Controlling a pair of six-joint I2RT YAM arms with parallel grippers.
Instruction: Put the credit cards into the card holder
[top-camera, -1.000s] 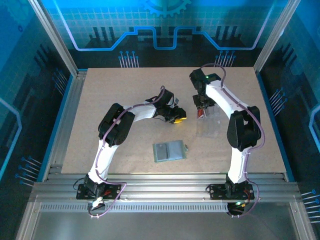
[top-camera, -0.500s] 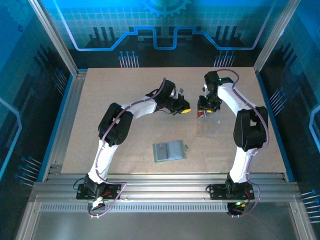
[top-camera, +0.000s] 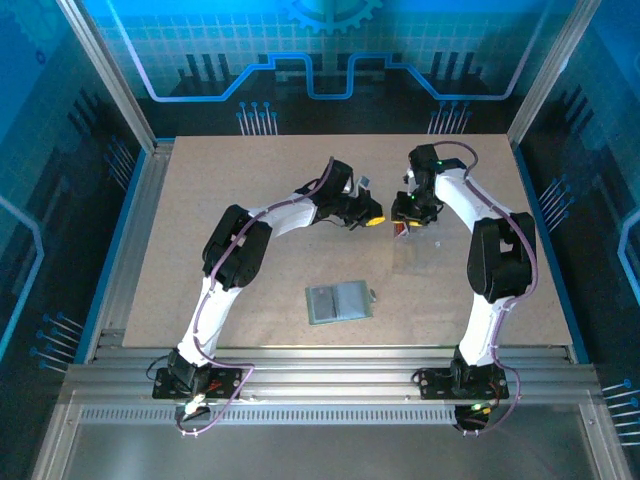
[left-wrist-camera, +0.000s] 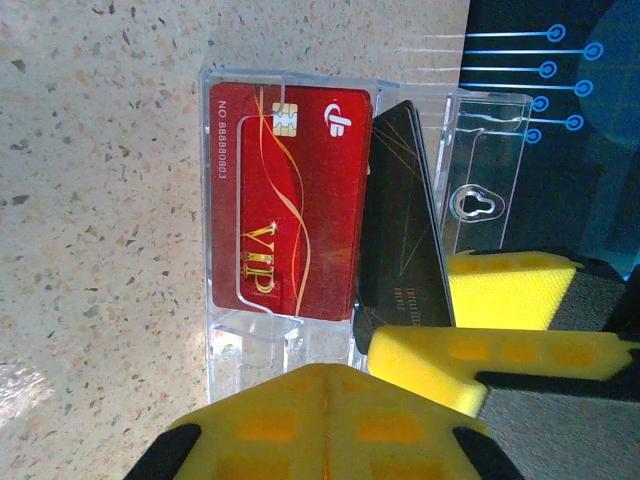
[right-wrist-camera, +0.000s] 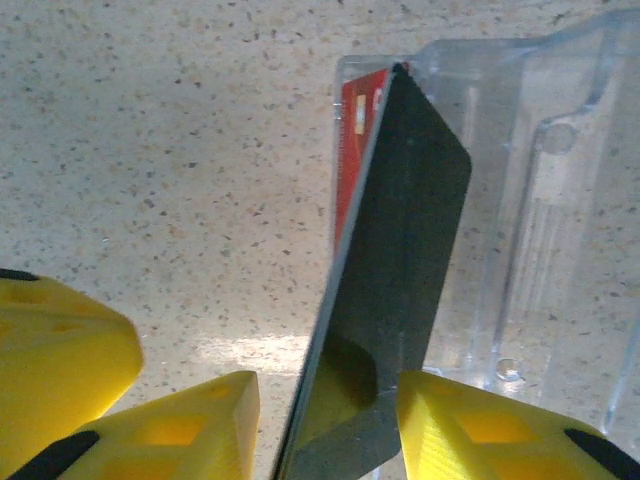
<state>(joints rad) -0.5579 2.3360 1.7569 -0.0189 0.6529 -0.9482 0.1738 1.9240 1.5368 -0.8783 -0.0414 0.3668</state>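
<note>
Between the fingers of the right end effector (right-wrist-camera: 325, 430): thin black rectangular credit card (right-wrist-camera: 410, 200), tilted over a clear plastic case (left-wrist-camera: 490, 160). Just ahead of the closed, empty left end effector (left-wrist-camera: 320, 420), flat in that case: red plastic credit card (left-wrist-camera: 285, 200). Well to the near side of both, on the worktop (top-camera: 230, 180): flat grey-green card holder (top-camera: 340, 302).

**Non-task items in view**

Speckled beige desk (top-camera: 250, 290) inside aluminium frame (top-camera: 330, 372) with blue circuit-pattern backdrop panels (top-camera: 330, 60). Clear plastic pouch (top-camera: 418, 252) lying flat on desk, right of centre, toward far side. Left wrist view: clear moulded pouch (left-wrist-camera: 480, 170) with keyhole hang slot near its edge. Right wrist view: same transparent pouch (right-wrist-camera: 560, 200), ridged, flat on desk.
</note>
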